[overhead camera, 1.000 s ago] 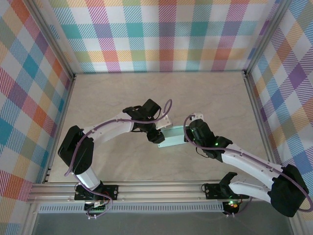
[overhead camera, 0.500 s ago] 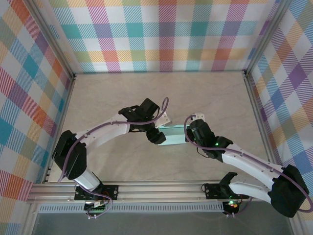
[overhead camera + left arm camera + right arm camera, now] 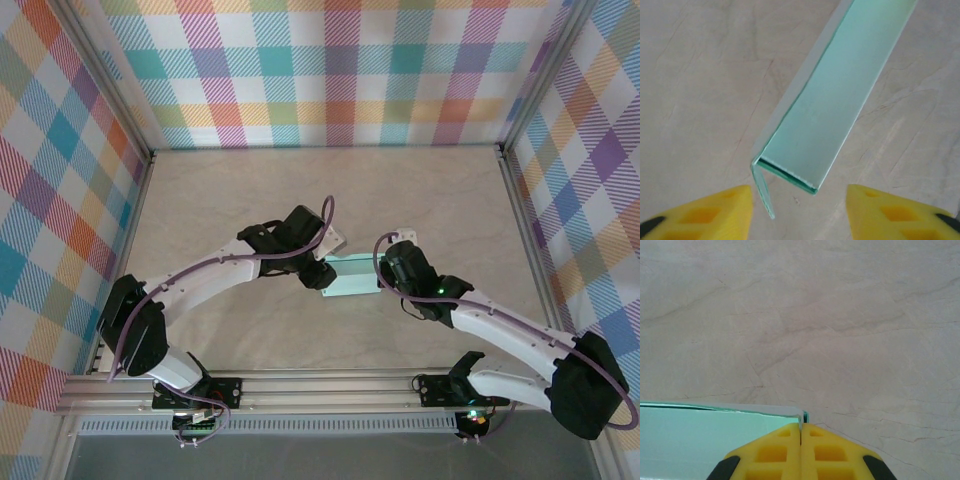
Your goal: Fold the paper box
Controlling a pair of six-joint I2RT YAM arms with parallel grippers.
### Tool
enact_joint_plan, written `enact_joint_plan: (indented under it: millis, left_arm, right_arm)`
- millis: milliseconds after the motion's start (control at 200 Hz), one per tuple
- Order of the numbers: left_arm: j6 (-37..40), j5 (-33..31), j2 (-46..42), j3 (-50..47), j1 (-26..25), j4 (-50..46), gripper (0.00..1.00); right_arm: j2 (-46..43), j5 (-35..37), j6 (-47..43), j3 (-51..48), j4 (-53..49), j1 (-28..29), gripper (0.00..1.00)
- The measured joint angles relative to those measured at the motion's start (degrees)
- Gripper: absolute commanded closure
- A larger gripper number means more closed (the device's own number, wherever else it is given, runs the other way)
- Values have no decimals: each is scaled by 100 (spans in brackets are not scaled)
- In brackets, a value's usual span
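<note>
Paper box [image 3: 351,277] is seen lying flat on the counter [image 3: 230,200], mid-field, between the two grippers. Left gripper [image 3: 799,201] is held partly open; its yellow fingers [image 3: 715,212] are spread to either side of the box's near end, nothing grasped. A small end flap [image 3: 763,192] is bent down from that end. Right gripper [image 3: 801,432] is closed tight; the box's thin top edge [image 3: 740,409] runs into the seam between the fingers and appears to be pinched there.

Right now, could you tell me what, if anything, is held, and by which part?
The right gripper pinches the paper box by a thin edge at its end; the left gripper is open, holding nothing.
</note>
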Motion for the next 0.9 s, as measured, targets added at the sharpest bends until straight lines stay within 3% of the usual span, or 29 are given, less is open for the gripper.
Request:
enact_joint_plan:
  millis: [65, 285, 670, 900]
  left_arm:
    - [-127, -170, 0, 48, -66, -103, 73]
    - [-369, -494, 22, 354, -208, -212, 74]
    - [-435, -968, 308, 466, -223, -341, 88]
    - [-490, -1021, 317, 531, -225, -369, 78]
  right_arm:
    - [17, 0, 0, 20, -20, 2, 98]
    - [17, 2, -2, 28, -57, 7, 98]
    - [103, 0, -4, 98, -85, 17, 98]
    - [122, 0, -92, 114, -85, 48, 98]
